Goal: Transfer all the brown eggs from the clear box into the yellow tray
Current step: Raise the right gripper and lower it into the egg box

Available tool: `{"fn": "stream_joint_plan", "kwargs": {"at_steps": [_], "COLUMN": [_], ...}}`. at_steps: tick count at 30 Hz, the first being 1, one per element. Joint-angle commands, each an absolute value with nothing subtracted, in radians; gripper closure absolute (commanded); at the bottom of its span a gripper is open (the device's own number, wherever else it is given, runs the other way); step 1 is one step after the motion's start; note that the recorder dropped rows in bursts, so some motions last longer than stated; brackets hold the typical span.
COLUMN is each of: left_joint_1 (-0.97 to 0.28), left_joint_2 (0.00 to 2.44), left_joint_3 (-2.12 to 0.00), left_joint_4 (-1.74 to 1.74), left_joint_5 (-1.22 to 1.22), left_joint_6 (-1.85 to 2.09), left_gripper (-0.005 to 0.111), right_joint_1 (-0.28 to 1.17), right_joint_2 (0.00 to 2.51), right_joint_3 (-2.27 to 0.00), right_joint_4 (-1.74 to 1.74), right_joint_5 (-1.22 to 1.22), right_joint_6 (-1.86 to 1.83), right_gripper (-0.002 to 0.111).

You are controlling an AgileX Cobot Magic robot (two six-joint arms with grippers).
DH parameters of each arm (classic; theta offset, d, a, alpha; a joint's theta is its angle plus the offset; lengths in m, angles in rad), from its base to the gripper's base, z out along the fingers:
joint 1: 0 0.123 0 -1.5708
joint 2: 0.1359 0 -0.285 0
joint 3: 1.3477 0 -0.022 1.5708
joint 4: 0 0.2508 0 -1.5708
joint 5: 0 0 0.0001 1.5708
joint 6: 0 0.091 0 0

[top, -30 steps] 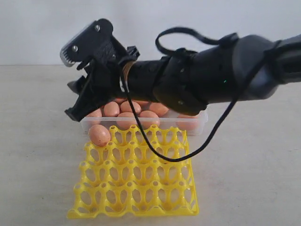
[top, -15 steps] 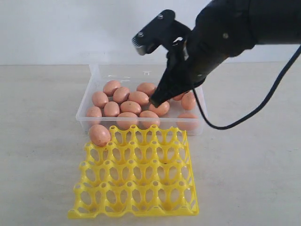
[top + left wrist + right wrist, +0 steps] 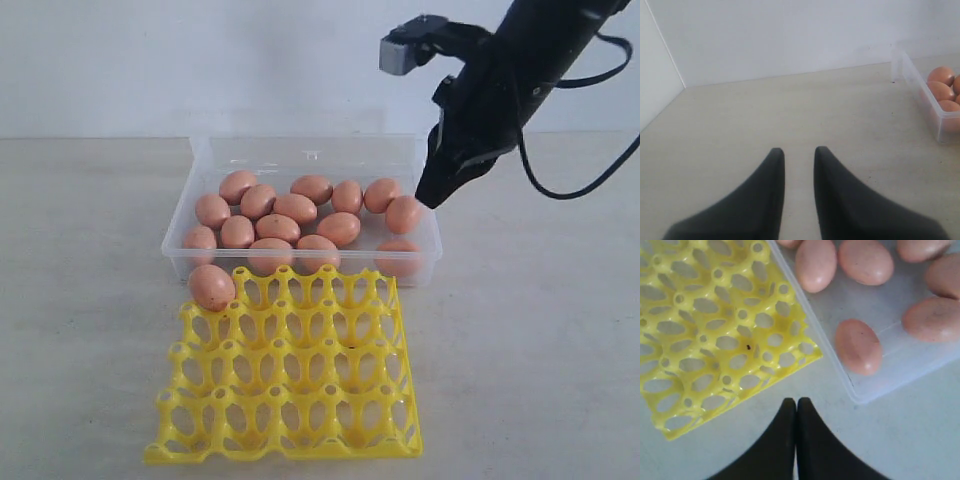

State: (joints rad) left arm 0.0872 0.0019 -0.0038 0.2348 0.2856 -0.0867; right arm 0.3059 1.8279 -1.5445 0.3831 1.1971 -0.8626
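Right pincer (image 3: 432, 197) hung in the air over the right end of the clear box (image 3: 300, 155), tips pointing down, well above the eggs. In the right wrist view both fingers were pressed flat together with nothing between them. Left pincer (image 3: 798, 150) hung well above bare counter (image 3: 90, 300), off to the side of the box. Its fingers were a narrow gap apart and empty, and it did not show in the exterior view. One brown egg (image 3: 211, 287) sat in the far-left corner cup of the yellow tray (image 3: 280, 452), and every other cup was empty. The tray lay on the counter just in front of the box, its far edge close against the box's front wall. The rest of the brown eggs (image 3: 277, 228), about fifteen, lay loose in a single layer in the box, crowded toward its front and middle, many of them touching. Judgement: the task was barely begun, one egg placed, and the step in hand was the approach for the next pick, with no egg carried. The next move called for spreading the right pincer's fingers before any descent, since closed tips would only knock an egg. It then had to come down over an egg with room on both sides. The corner egg (image 3: 858, 346), lying apart from the others by the box's near right corner, looked the easiest candidate. The close would have to be gentle, across the egg's narrow width. The lift would have to clear the box wall before crossing to an empty cup beside the filled one.
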Motion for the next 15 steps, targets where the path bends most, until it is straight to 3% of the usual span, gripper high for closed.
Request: {"fn": "stream_joint_plan", "kwargs": {"at_steps": [1, 4, 5, 7, 8, 10, 15], "left_joint_1": [0.09, 0.09, 0.09, 0.09, 0.09, 0.09, 0.09], "left_joint_2": [0.0, 0.0, 0.0, 0.0, 0.0, 0.0, 0.0], "left_joint_3": [0.0, 0.0, 0.0, 0.0, 0.0, 0.0, 0.0], "left_joint_4": [0.233, 0.233, 0.233, 0.233, 0.233, 0.233, 0.233], "left_joint_5": [0.283, 0.283, 0.283, 0.283, 0.283, 0.283, 0.283], "left_joint_6": [-0.089, -0.089, -0.089, -0.089, -0.089, -0.089, -0.089], "left_gripper": [0.085, 0.085, 0.085, 0.085, 0.085, 0.085, 0.085], "right_joint_1": [0.301, 0.301, 0.301, 0.311, 0.326, 0.349, 0.383], "right_joint_2": [1.907, 1.949, 1.973, 2.015, 2.041, 2.071, 2.12], "right_joint_3": [-1.558, -1.558, -1.558, -1.558, -1.558, -1.558, -1.558], "right_joint_4": [0.466, 0.473, 0.473, 0.461, 0.449, 0.447, 0.467], "right_joint_5": [1.158, 1.039, 0.984, 0.917, 0.853, 0.726, 0.556], "right_joint_6": [-1.214, -1.427, -1.452, -1.503, -1.529, -1.595, -1.836], "right_gripper": [0.108, 0.108, 0.1, 0.074, 0.055, 0.043, 0.048]}}
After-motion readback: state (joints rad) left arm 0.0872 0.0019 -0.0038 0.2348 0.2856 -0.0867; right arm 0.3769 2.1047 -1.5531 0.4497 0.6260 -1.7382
